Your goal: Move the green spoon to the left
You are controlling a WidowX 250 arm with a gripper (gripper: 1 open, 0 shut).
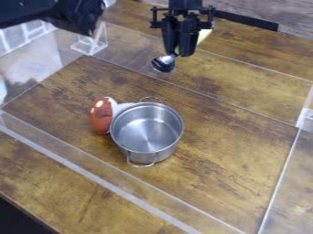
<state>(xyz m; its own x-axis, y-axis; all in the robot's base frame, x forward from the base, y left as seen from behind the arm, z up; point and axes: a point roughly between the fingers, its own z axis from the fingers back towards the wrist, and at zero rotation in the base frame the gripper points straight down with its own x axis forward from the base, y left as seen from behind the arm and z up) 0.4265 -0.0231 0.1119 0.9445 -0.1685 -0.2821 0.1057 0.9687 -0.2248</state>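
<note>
The green spoon (170,55) hangs from my gripper (182,47) at the top centre of the camera view. Its silver bowl points down, just above the wooden table, and its yellow-green handle is mostly hidden between the black fingers. The gripper is shut on the handle and points steeply downward.
A steel pot (148,132) stands in the middle of the wooden table (232,137), with a red-orange rounded object (101,115) touching its left side. Clear acrylic walls (49,64) border the work area. A dark blurred shape (68,14) fills the top left corner.
</note>
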